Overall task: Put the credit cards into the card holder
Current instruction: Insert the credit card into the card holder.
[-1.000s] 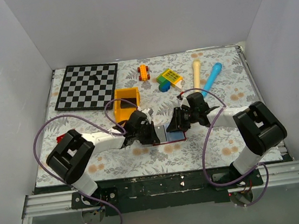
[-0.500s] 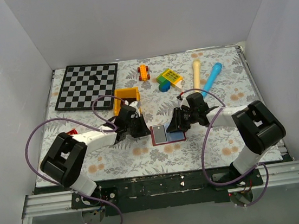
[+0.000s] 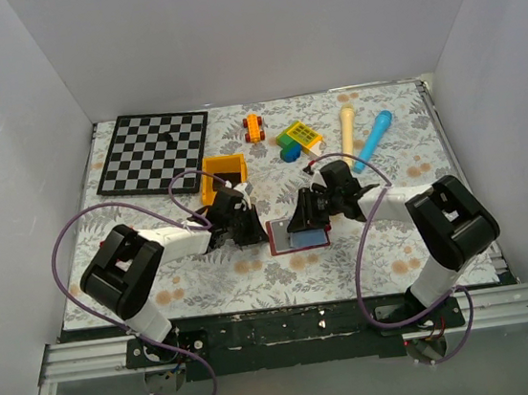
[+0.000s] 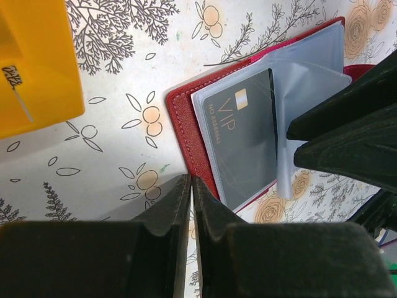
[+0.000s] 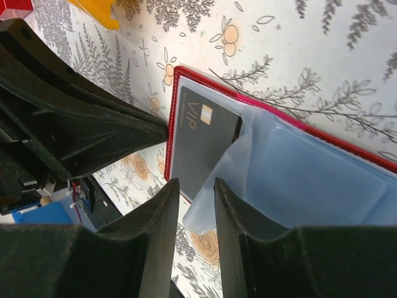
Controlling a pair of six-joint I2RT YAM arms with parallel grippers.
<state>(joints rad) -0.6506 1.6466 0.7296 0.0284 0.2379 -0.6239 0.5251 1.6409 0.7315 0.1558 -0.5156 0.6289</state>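
Credit card (image 4: 245, 139): in card holder (image 4: 186, 130), just beside left hand (image 4: 191, 186).
Left hand: closed, empty.
Right hand (image 5: 196, 189): parted, at pocket leaf (image 5: 298, 167).

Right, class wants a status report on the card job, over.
Left claw shut, empty, beside card holder. Right claw open astride the pocket flap. One black card lies in the holder. Nothing blocking.
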